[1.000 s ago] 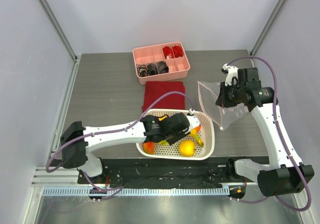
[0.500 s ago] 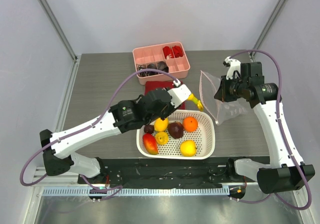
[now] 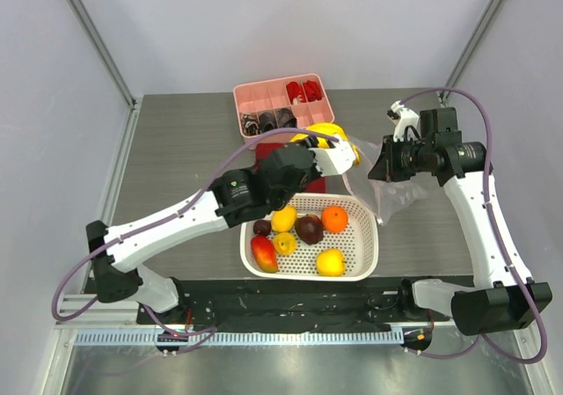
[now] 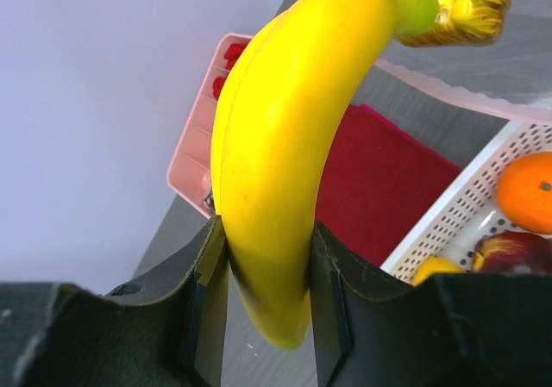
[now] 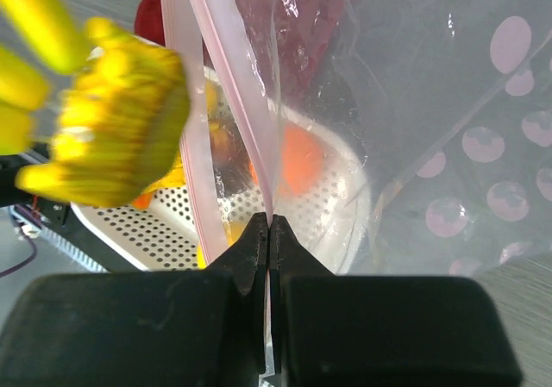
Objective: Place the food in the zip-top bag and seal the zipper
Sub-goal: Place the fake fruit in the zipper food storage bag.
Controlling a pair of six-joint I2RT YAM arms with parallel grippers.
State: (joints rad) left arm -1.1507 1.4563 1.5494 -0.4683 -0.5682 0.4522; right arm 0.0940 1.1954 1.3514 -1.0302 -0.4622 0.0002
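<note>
Banana (image 4: 285,146) moved from basket (image 3: 368,237) up to zip-top bag (image 3: 396,197) mouth, L hand (image 4: 267,258) clamping it; R hand (image 5: 268,232) pinching bag edge.

Table (image 3: 176,149): grey, wood-grain top, walled on three sides.
- Pink tray (image 3: 290,134), compartmented, at the far edge.
- Red cloth (image 4: 379,180), flat, just nearside of the tray.
- White perforated basket (image 3: 359,252), near the front edge, beside the cloth.
</note>
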